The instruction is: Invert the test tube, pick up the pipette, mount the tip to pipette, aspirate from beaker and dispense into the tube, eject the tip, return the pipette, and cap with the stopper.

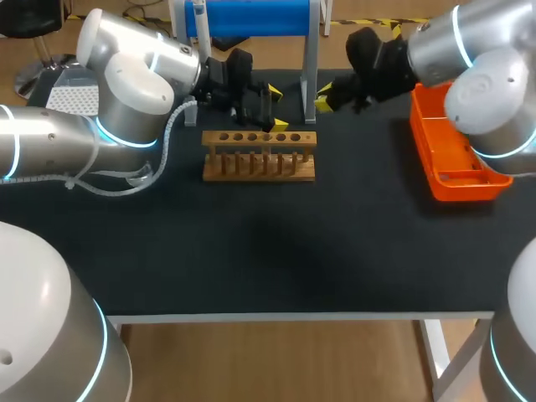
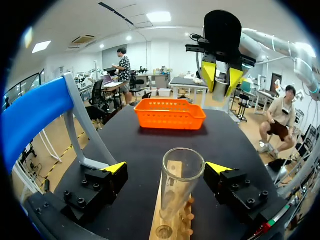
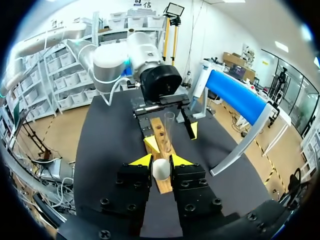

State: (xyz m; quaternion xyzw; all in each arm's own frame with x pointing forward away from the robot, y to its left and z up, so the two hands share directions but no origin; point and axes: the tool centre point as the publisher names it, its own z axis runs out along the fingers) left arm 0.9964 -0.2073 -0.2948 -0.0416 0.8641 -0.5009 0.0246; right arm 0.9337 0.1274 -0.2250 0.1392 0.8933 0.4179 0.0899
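Note:
A clear glass test tube [image 2: 182,182] stands upright, mouth up, in the wooden rack [image 1: 260,156]. My left gripper [image 2: 167,170] is open around the tube, one yellow-tipped finger on each side, neither touching it. In the head view the left gripper [image 1: 276,107] hangs over the rack's back edge. My right gripper [image 3: 161,161] is shut on a small white stopper [image 3: 161,169]. It hovers a little beyond the rack's right end [image 1: 328,96], facing the tube [image 3: 169,129] and the left gripper's fingers [image 3: 150,145].
An orange basket [image 1: 456,155] lies at the table's right side, beyond the rack as the left wrist sees it [image 2: 170,113]. A blue stand [image 1: 251,17] on grey legs rises at the back, close behind both grippers. Bare black tabletop [image 1: 268,251] stretches toward the front.

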